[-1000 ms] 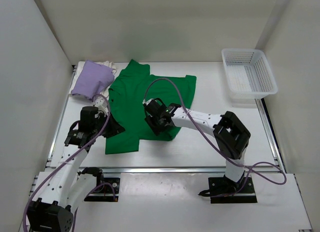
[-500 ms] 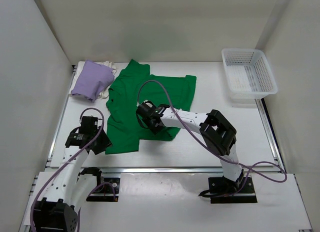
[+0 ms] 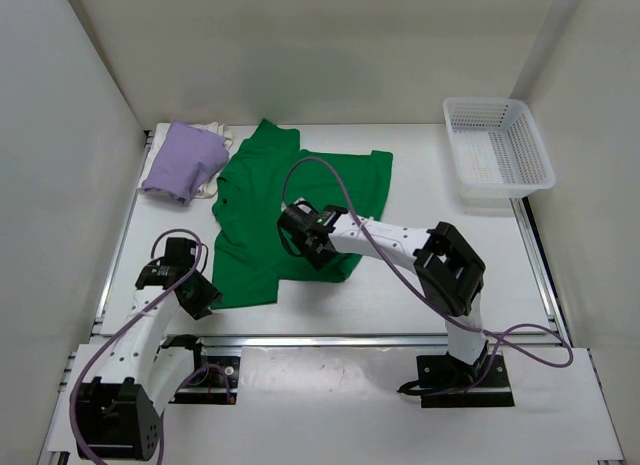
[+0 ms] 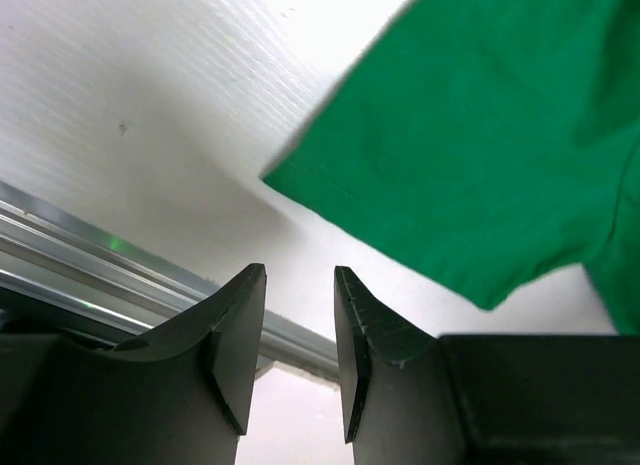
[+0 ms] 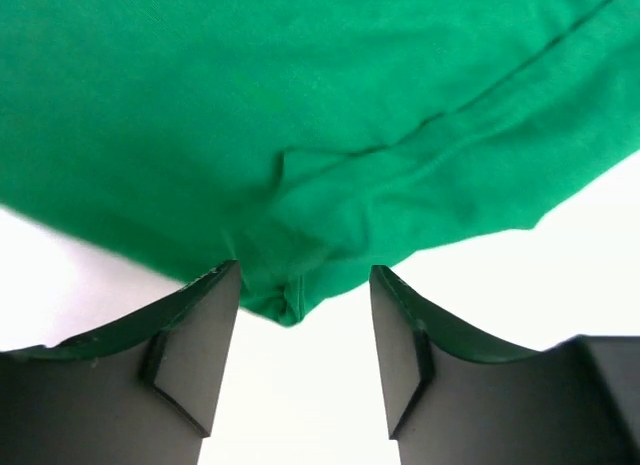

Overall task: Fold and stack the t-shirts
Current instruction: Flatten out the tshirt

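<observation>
**White table, green tee waiting on its fold**

White-walled booth, plain white table (image 3: 330,310). The bright green soft short-sleeved t-shirt (image 3: 300,185) lies spread mid-frame in the top view. The folded lavender-purple t-shirt (image 3: 182,160) sits upper left on a cream-white one (image 3: 220,133).

Left jaws are apart and empty over bare table, just off the green hem corner. Right jaws gape wide around a doubled green edge, not pinching it.

Cloth looks light and floppy, so I'd grab hems or corners. No readable labels or writing anywhere.
</observation>
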Robot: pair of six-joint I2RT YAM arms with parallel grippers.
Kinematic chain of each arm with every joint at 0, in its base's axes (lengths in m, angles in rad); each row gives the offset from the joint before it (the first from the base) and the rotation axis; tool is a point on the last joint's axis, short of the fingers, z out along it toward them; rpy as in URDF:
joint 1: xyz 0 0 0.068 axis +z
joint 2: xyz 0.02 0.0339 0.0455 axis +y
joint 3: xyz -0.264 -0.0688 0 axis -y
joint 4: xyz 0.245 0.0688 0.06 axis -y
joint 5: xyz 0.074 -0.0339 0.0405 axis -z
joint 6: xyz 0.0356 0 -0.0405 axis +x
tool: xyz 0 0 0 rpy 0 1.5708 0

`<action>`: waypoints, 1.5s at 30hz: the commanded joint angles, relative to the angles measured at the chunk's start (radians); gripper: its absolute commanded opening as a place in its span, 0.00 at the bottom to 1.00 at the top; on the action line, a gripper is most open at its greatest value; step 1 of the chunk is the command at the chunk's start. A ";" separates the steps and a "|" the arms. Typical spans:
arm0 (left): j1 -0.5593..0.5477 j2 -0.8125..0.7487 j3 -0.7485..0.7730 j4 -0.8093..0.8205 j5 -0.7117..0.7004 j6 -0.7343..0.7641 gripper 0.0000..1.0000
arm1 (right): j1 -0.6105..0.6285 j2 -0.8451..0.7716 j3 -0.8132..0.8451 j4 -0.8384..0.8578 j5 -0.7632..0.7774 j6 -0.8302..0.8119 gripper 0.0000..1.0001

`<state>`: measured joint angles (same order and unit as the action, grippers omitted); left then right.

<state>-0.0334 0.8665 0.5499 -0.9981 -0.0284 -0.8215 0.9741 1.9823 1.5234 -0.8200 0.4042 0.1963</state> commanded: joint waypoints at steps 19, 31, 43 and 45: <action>0.033 0.078 -0.059 0.108 -0.047 -0.079 0.49 | 0.012 0.056 0.018 0.041 -0.096 -0.012 0.43; 0.047 0.098 -0.036 0.128 -0.062 -0.079 0.41 | -0.055 -0.048 -0.016 0.052 -0.002 0.018 0.00; 0.020 0.230 0.062 0.085 -0.036 -0.048 0.40 | -0.375 -0.692 -0.590 0.145 -0.244 0.376 0.00; 0.017 0.239 0.067 0.082 -0.031 -0.056 0.40 | -0.458 -0.834 -0.753 0.202 -0.377 0.417 0.00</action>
<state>-0.0109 1.1030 0.5938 -0.8963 -0.0673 -0.8730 0.5808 1.2556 0.9295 -0.6861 0.2188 0.4816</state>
